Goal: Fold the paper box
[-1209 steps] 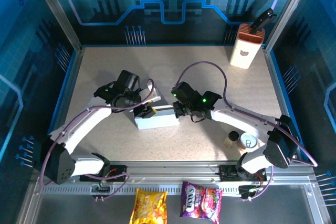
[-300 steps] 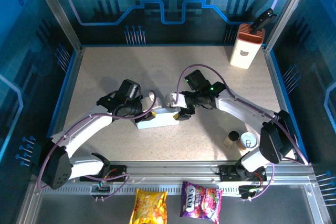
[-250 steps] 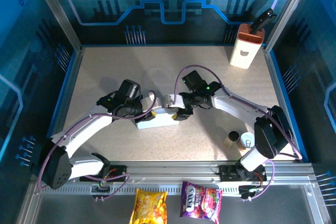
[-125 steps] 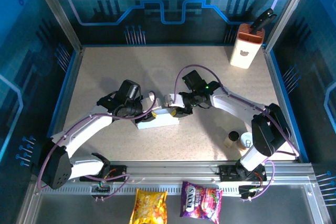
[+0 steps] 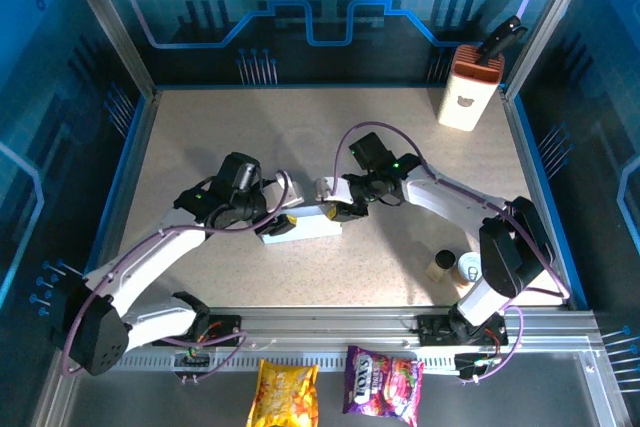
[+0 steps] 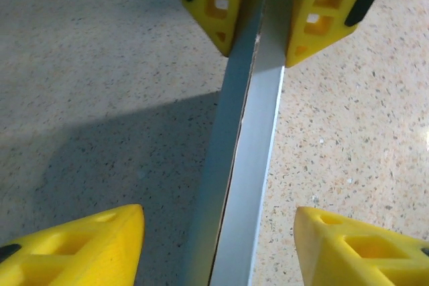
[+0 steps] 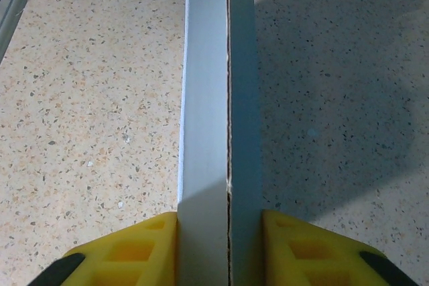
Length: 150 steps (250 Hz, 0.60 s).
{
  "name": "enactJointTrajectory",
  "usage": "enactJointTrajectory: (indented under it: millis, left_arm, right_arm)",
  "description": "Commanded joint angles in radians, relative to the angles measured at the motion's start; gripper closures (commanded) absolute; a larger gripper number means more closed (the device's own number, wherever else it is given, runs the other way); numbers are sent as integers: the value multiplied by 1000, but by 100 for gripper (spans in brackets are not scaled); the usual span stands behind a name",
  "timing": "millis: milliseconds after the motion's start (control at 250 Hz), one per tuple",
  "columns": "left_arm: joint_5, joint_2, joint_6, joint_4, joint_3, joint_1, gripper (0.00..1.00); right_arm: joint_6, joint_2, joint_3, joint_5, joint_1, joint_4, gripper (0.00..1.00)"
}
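Observation:
The paper box [image 5: 308,226] lies closed on the table's middle, a long pale grey-white slab standing on its narrow side. My right gripper [image 5: 336,207] is shut on its right end; in the right wrist view both yellow fingers [image 7: 137,252] press flat against the paper box [image 7: 214,98]. My left gripper [image 5: 277,219] straddles the left end and is open. In the left wrist view its gripper [image 6: 218,246] has clear gaps on both sides of the paper box [image 6: 248,165]. The right gripper's fingers [image 6: 214,5] clamp the far end there.
A tall white-and-orange container with a bear mark [image 5: 467,92] stands at the back right corner. A can [image 5: 472,269] and a small cup [image 5: 440,265] sit near the right arm's base. Two snack bags [image 5: 287,392] lie below the table's front rail.
My left gripper has opened and let go of the box's left end, its arm easing back to the left. My right gripper has closed onto the right end.

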Motion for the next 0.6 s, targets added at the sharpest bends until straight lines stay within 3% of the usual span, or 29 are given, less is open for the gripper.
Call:
enactJointTrajectory:
  millis: [0, 144, 300, 595]
  left_arm:
    - [-66, -43, -149, -41, 28, 12, 37]
    - [-162, -109, -301, -109, 36, 29, 35]
    - [-177, -162, -332, -180, 27, 56, 38]
    - [-89, -113, -333, -171, 17, 153, 48]
  right_arm:
    - [7, -3, 6, -15, -33, -13, 69]
    - [10, -8, 1, -20, -53, -15, 69]
    - [12, -6, 4, -23, -64, -15, 69]
    - [11, -2, 6, -26, -71, -24, 69]
